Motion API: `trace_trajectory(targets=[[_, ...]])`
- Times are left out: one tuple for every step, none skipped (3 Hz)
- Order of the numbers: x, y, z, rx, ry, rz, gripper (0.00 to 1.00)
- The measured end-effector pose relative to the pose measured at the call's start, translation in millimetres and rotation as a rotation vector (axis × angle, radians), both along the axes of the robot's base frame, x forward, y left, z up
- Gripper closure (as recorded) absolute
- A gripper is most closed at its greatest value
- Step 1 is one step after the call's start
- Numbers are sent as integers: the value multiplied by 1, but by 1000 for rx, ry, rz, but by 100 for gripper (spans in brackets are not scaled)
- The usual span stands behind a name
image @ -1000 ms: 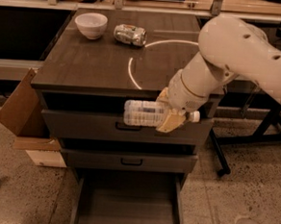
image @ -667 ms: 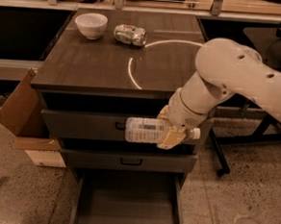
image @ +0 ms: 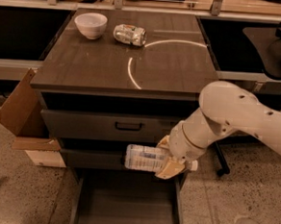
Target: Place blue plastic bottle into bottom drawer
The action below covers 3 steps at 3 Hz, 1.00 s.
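The blue plastic bottle [image: 144, 158] lies sideways in my gripper [image: 168, 159], its base pointing left. It hangs in front of the middle drawer, above the open bottom drawer [image: 124, 204]. The gripper is shut on the bottle near its cap end. The white arm [image: 236, 116] reaches in from the right. The bottom drawer is pulled out, and its dark flat floor shows below the bottle.
A white bowl [image: 90, 24] and a crushed silver can [image: 130, 34] sit at the back of the cabinet top [image: 100, 63]. The top drawer has a black handle [image: 128, 126]. A cardboard box [image: 24, 120] stands at the cabinet's left. A chair base [image: 221, 170] is at the right.
My gripper has carried the bottle downward and slightly right, from in front of the top drawer to in front of the middle drawer, just above the open bottom drawer.
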<state>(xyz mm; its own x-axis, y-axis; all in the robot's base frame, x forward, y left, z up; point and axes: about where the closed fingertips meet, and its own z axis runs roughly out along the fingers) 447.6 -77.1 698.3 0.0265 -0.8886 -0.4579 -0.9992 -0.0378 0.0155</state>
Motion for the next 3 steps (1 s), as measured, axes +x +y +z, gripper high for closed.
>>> trace_trajectory(targets=[[-10, -1, -41, 83, 12, -15, 100], [-9, -2, -46, 85, 13, -14, 100], [-8, -2, -67, 91, 18, -7, 100]])
